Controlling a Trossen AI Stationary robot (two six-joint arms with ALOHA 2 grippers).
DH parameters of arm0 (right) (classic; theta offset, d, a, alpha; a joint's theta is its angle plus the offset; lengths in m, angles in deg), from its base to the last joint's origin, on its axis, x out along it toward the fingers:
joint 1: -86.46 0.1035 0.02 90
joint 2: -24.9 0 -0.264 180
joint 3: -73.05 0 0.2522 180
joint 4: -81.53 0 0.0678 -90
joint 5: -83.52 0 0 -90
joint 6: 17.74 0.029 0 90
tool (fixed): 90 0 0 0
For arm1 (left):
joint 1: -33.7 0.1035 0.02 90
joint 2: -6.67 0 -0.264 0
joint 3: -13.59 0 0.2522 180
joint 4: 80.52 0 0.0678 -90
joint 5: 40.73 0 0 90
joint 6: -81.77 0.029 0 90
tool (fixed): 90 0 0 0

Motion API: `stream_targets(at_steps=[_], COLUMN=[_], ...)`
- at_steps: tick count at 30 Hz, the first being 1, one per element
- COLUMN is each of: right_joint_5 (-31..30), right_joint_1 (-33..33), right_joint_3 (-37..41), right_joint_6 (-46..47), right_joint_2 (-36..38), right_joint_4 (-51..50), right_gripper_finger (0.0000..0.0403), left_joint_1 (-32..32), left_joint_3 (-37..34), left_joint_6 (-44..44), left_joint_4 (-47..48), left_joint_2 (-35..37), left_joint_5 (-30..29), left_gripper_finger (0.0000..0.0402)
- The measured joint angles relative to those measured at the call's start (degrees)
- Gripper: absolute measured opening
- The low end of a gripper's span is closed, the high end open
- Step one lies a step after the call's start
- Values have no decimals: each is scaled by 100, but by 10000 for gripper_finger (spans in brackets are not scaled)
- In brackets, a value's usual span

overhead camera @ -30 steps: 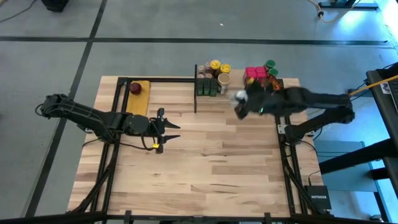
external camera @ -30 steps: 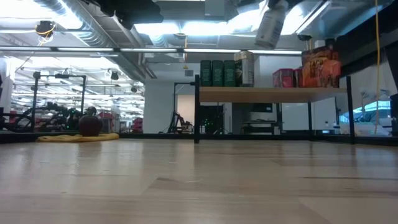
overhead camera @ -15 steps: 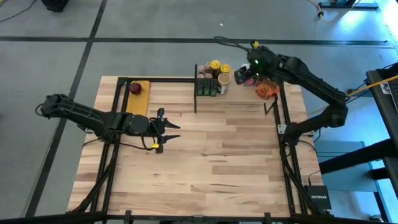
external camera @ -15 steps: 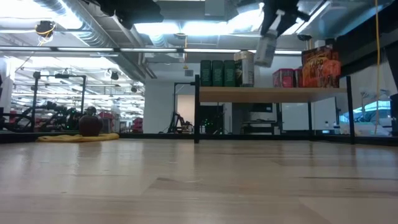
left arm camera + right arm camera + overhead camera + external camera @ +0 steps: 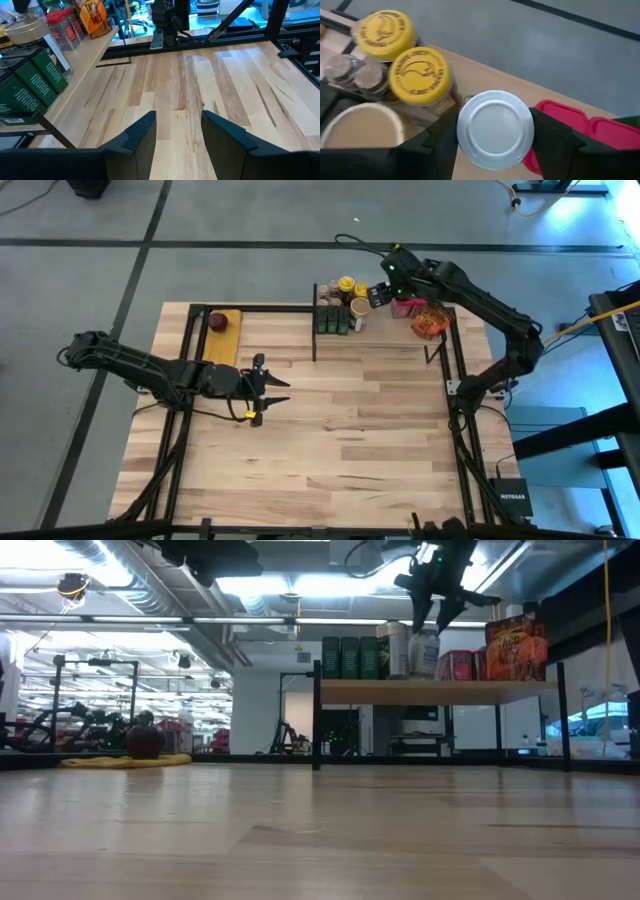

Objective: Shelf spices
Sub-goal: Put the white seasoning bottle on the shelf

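A: Status of the right arm?

B: Right gripper [image 5: 495,131] is over the shelf [image 5: 395,330], at approx 1 o'clock on the counter [image 5: 320,440] in the high view. Jaws are clamped on a white-lidded jar [image 5: 495,127], one finger each side of the lid. Low view shows the jar [image 5: 425,648] hanging upright, base at or just above the shelf board; contact can't be confirmed.

A: So which step?

B: Placement, in my judgement. The jar is being set between the yellow-lidded jars [image 5: 420,75] at its 9 o'clock and the red boxes [image 5: 570,125] at its 3 o'clock. Dark tins [image 5: 350,657] and orange packet [image 5: 515,645] already stand on the shelf.

A: Next move?

B: Probably lower till the base seats, release, then lift straight up. The slot is tight, neighbours just beside the fingers, so a sideways exit risks knocking a jar over.

A: Left arm?

B: Idle. Left gripper [image 5: 177,132] is held well above the counter at approx 9 o'clock, jaws apart, holding nothing. Dark red round item on yellow pad [image 5: 220,322] untouched, not part of the job.
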Motion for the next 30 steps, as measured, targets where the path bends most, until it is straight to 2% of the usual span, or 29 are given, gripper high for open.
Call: stream_targets(at_steps=[7,12,20,30], right_joint_5=[-97,-107,-103,-48], right_joint_1=[-139,-150,-169,-172], right_joint_3=[2,39,39,39], right_joint_6=[257,502,630,528], right_joint_2=[-123,-116,-176,-432], right_joint_4=[0,26,-8,61], right_gripper_finger=[211,229,221,247], left_joint_1=[0,0,-1,0], left_joint_3=[0,0,0,0], left_joint_6=[0,0,0,0], left_joint_4=[7,9,4,0], left_joint_2=[-2,-2,-2,-2], left_joint_5=[0,0,2,1], left_gripper_finger=[150,150,150,150])
